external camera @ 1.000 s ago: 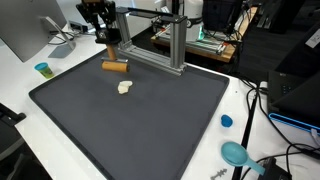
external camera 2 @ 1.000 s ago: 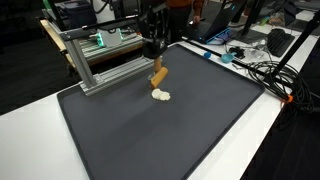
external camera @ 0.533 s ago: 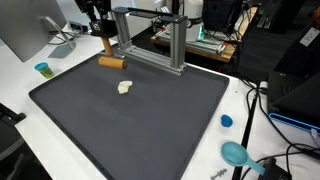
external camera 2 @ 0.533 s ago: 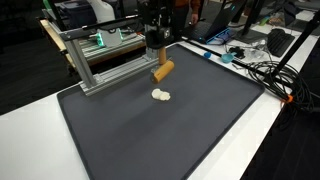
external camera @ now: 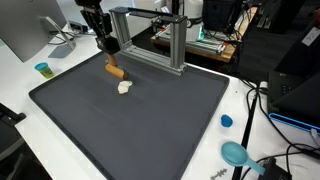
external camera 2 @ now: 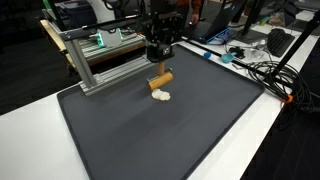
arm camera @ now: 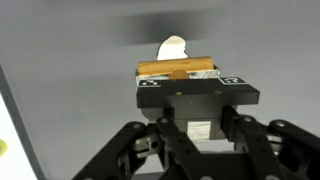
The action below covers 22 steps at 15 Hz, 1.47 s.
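Note:
My gripper (external camera: pixel 110 57) is shut on the black holder of a brown cylindrical stick (external camera: pixel 116 71) and holds it just above the dark grey mat (external camera: pixel 150 120). In both exterior views the stick (external camera 2: pixel 161 80) hangs under the jaws (external camera 2: pixel 157 66). A small white lump (external camera: pixel 124 87) lies on the mat right beside and below the stick; it also shows in an exterior view (external camera 2: pixel 161 96). In the wrist view the stick (arm camera: pixel 178 68) lies crosswise beyond my fingers (arm camera: pixel 180 80), with the white lump (arm camera: pixel 174 47) just beyond it.
An aluminium frame (external camera: pixel 160 40) stands at the mat's back edge, close to the arm, also in an exterior view (external camera 2: pixel 100 60). A small teal cup (external camera: pixel 42 69), a blue cap (external camera: pixel 227 121) and a teal object (external camera: pixel 236 153) lie off the mat. Cables (external camera 2: pixel 262 68) run alongside.
The gripper has kept the stick just behind the white lump, turning it from lying level to slanted.

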Each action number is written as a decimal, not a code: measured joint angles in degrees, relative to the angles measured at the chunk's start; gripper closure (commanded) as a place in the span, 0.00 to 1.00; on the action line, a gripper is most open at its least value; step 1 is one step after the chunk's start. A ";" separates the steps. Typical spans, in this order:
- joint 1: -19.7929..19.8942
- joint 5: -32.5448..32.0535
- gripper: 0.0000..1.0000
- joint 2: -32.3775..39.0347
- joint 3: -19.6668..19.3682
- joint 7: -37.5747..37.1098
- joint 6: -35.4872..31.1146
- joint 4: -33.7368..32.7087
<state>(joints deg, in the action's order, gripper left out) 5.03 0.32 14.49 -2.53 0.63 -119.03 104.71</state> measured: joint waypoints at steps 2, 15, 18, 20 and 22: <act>0.06 -0.03 0.52 0.30 -0.52 -1.94 -0.01 -0.09; -0.14 4.08 0.77 0.81 -1.59 -24.61 5.77 -0.10; -0.21 5.59 0.77 0.77 -2.20 -32.38 5.33 -0.61; -0.48 5.88 0.77 0.78 -2.53 -37.97 4.38 -0.78; -0.87 5.90 0.77 0.87 -2.88 -43.94 3.18 -0.79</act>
<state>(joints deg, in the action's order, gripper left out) 4.16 6.22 15.37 -5.41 -43.31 -115.86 103.92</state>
